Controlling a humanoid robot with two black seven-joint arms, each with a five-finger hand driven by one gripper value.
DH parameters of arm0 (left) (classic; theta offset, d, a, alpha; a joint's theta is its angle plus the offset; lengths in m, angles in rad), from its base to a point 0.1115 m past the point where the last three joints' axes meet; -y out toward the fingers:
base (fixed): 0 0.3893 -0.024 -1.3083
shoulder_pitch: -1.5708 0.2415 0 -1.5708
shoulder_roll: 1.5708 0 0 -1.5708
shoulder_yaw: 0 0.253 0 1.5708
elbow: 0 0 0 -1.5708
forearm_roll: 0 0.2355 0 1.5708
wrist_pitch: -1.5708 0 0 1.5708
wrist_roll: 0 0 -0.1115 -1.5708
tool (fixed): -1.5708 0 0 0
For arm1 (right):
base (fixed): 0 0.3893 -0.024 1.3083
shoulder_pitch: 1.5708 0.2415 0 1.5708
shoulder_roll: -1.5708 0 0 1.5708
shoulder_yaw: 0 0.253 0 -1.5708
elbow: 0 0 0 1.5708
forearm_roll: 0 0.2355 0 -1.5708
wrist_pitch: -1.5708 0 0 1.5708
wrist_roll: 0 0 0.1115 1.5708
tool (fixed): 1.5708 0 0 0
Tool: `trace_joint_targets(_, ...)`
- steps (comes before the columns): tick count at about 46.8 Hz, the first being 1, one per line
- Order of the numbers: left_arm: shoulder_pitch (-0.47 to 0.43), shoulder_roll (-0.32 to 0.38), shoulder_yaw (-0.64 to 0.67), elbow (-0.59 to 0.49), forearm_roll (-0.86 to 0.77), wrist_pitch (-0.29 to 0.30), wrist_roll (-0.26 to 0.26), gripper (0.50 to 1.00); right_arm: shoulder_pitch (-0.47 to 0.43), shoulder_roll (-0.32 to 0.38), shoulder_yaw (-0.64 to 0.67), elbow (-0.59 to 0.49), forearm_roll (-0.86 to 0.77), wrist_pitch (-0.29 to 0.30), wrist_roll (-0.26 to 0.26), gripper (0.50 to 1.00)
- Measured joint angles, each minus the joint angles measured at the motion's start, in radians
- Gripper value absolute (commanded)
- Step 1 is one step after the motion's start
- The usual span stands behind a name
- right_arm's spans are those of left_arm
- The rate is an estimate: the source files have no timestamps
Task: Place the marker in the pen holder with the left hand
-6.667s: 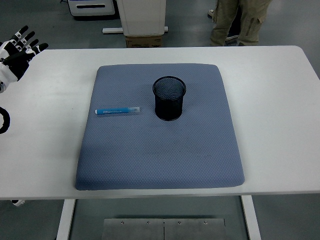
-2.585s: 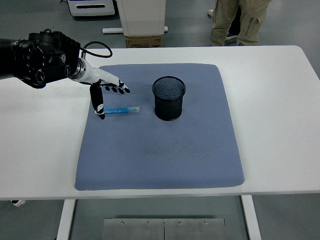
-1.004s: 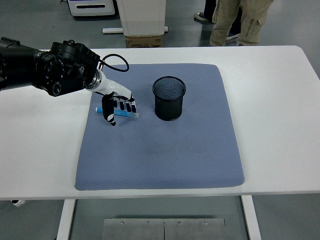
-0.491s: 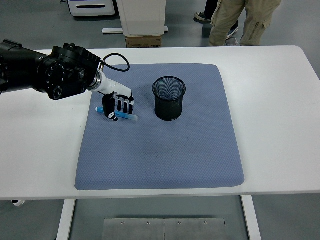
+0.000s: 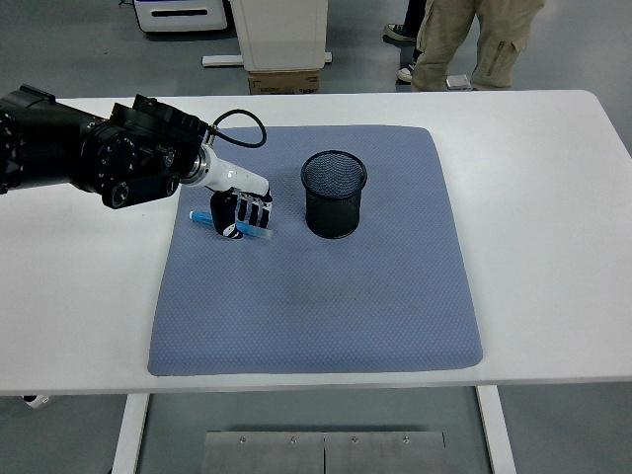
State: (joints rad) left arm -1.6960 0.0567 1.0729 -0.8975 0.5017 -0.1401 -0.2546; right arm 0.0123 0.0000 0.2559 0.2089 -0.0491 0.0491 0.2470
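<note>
So the marker (image 5: 229,226), a blue one, is lying on the grey-blue mat (image 5: 316,296), over on the left part of it, and it's tilted a bit so the left end sits slightly farther back than the right end. You can see the blue tip poking out on the left and a bit more of the barrel sticking out on the right, because the middle is covered by the left hand (image 5: 240,213). That hand is right on top of the marker with its fingers (image 5: 253,210) curled down around it, so it looks closed on the marker, gripping it about mid-barrel. Can't tell if the marker is lifted off the mat at all or just pressed against it, it's too small to see.

Just to the right of the hand is the pen holder (image 5: 334,194), a black mesh cup standing upright on the mat, near the marker's right end but not touching it. It looks empty as far as I can see into it.

The left arm is big and black and comes in from the left edge over the white table (image 5: 553,197), with a cable looping near the wrist.

At the top, past the far edge, a person's legs (image 5: 464,44) in khaki trousers, plus a cardboard box (image 5: 284,79) on the floor.
</note>
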Motion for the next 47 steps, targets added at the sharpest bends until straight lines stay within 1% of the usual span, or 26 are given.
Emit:
trace_joint_targets(17,0.01,0.0,0.007,0.0,0.0,0.005,0.0,0.622,0.0,0.0,0.0,0.0,0.0,0.0,0.0,1.0)
trace_joint_targets(37,0.012,0.0,0.009,0.0,0.001,0.005,0.0,0.561,0.0,0.0,0.0,0.0,0.0,0.0,0.0,1.0)
trace_joint_targets(41,0.012,0.0,0.009,0.0,0.005,0.004,0.0,0.534,0.0,0.0,0.0,0.0,0.0,0.0,0.0,1.0)
trace_joint_targets(47,0.012,0.0,0.009,0.0,0.011,0.004,0.0,0.519,0.0,0.0,0.0,0.0,0.0,0.0,0.0,1.0)
